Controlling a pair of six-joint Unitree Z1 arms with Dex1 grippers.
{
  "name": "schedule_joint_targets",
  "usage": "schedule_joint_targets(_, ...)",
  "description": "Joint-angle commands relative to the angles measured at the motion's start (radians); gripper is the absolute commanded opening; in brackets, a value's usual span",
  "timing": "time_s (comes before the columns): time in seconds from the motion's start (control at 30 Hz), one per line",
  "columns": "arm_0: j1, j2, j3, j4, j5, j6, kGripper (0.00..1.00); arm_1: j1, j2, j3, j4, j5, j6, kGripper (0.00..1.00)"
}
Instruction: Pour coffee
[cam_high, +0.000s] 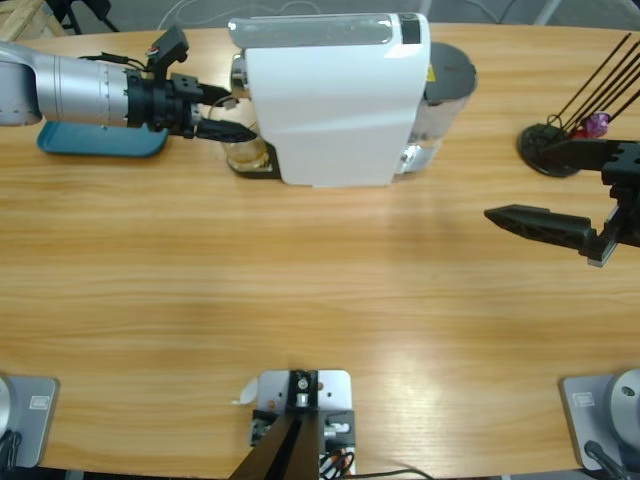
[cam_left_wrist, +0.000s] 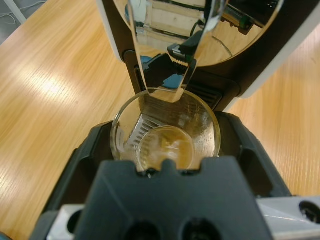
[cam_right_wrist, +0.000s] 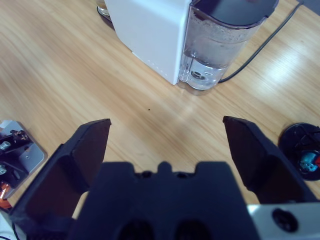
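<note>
I saw a smooth wooden table (cam_high: 300, 300) with a soft sheen. The machine (cam_high: 330, 110) looked like glossy white plastic — its spout (cam_left_wrist: 170, 55) mirror-bright chrome — above a clear glass cup (cam_left_wrist: 165, 135).

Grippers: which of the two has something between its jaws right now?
The left gripper, at the white coffee machine: its jaws flank the glass cup holding a shallow layer of coffee. The right gripper is open over bare table.
</note>
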Motion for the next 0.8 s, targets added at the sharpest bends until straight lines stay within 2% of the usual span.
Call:
schedule_joint_targets(0.03, -0.009, -0.002, 0.084, -0.014, 0.059, 0.003, 0.000, 0.012, 0.002, 0.034, 0.000, -0.007, 0.005, 0.987)
schedule_joint_targets(0.2, 0.052, -0.141, 0.131, -0.014, 0.078, 0.001, 0.000, 0.012, -0.013, 0.033, 0.008, -0.002, 0.005, 0.987)
schedule_joint_targets(0.37, 0.213, -0.286, 0.172, -0.013, 0.076, -0.071, 0.000, 0.012, -0.020, 0.033, 0.012, -0.003, 0.005, 0.987)
schedule_joint_targets(0.47, 0.288, -0.345, 0.192, -0.014, 0.181, -0.165, 0.000, 0.012, -0.024, 0.033, 0.012, -0.002, 0.003, 0.987)
schedule_joint_targets(0.57, 0.360, -0.328, 0.196, -0.023, 0.303, -0.268, 0.000, 0.012, -0.022, 0.033, 0.012, -0.003, 0.003, 0.987)
schedule_joint_targets(0.7, 0.388, -0.236, 0.196, -0.114, 0.475, -0.331, 0.000, 0.012, -0.016, 0.033, 0.012, -0.003, 0.003, 0.987)
schedule_joint_targets(0.8, 0.389, -0.156, 0.212, -0.216, 0.487, -0.355, 0.000, 0.012, -0.013, 0.033, 0.012, 0.000, 0.003, 0.987)
